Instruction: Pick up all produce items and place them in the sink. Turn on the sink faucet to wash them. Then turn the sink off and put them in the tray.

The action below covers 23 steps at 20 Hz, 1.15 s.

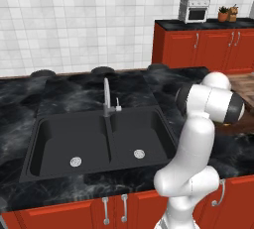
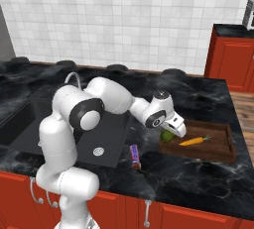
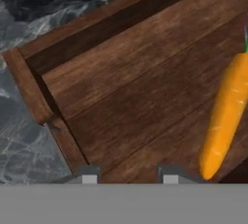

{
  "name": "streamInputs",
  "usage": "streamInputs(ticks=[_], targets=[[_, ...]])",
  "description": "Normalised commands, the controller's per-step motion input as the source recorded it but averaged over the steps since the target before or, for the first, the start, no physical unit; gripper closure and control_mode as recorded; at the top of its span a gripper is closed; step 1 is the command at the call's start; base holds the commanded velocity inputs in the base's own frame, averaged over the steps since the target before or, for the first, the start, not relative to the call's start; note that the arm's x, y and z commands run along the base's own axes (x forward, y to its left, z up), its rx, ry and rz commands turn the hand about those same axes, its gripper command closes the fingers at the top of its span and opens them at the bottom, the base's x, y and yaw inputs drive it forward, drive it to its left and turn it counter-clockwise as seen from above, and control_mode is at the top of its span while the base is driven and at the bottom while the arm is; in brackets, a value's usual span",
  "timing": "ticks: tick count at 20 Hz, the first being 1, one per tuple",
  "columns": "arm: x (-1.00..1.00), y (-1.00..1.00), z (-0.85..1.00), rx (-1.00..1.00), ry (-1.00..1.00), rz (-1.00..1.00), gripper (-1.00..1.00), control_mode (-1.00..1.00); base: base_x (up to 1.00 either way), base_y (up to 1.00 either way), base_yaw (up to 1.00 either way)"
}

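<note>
A dark wooden tray (image 2: 198, 151) sits on the black counter to the right of the sink (image 1: 74, 134). In it lie an orange carrot (image 2: 192, 141) and, at its left end, a green lime (image 2: 167, 136). My gripper (image 2: 172, 131) hangs right over the lime, and the hand covers part of it. In the hand view the fingertips (image 3: 88, 176) stand apart above the tray's floor near its corner rim (image 3: 29, 82), with the carrot (image 3: 223, 121) off to the right and my gripper (image 3: 129, 177) low over the wood. Whether the fingers touch the lime is hidden. Both basins are bare, and the faucet (image 1: 106, 94) shows no water.
A purple-red wrapped packet (image 2: 134, 156) lies on the counter's front edge, left of the tray. A toaster oven (image 1: 194, 9) and small potted plants (image 1: 227, 13) stand on the far red cabinets. My own arm stretches across the sink's right basin.
</note>
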Motion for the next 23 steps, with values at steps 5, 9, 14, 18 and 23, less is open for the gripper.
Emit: streamInputs(ticks=[5, 9, 14, 18, 23], targets=[[0.29, 0.00, -0.07, 0.08, 0.00, 0.00, -1.00, -1.00, 0.00, 0.00, 0.00], [0.14, 0.00, 0.03, 0.02, -0.01, 0.00, -1.00, -1.00, 0.00, 0.00, 0.00], [0.01, 0.05, 0.24, -0.02, -0.05, 0.00, -1.00, -1.00, 0.00, 0.00, 0.00], [-0.10, 0.21, 0.40, -0.07, -0.09, 0.00, -1.00, -1.00, 0.00, 0.00, 0.00], [-0.19, 0.23, 0.44, -0.08, -0.11, 0.00, -1.00, -1.00, 0.00, 0.00, 0.00]])
